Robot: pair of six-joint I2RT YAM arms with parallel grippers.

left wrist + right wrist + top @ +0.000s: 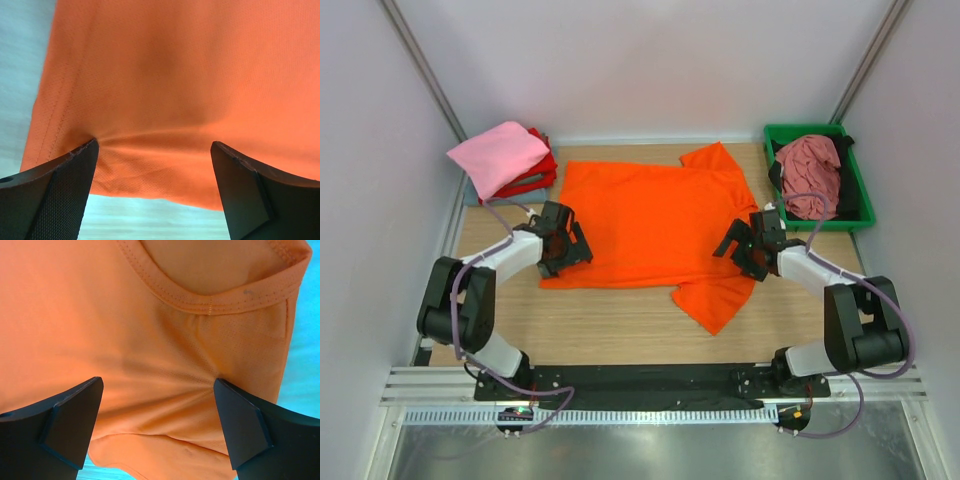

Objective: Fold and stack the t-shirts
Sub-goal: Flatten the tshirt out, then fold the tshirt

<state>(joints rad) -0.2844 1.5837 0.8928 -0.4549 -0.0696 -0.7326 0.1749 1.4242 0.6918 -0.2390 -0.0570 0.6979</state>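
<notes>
Soft, light, floppy-looking orange t-shirt [650,225] is lying flat mid-worktop [610,320], left hand [575,243] at its 9 o'clock hem and right hand [732,246] at its 3 o'clock collar both sitting wide open, edges probably pinching easiest.

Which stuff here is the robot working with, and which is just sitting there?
For the job: orange t-shirt, pink t-shirt, red t-shirt under it, dusty rose t-shirt.
Just lying about: green tray holding that last one, wooden table.
</notes>
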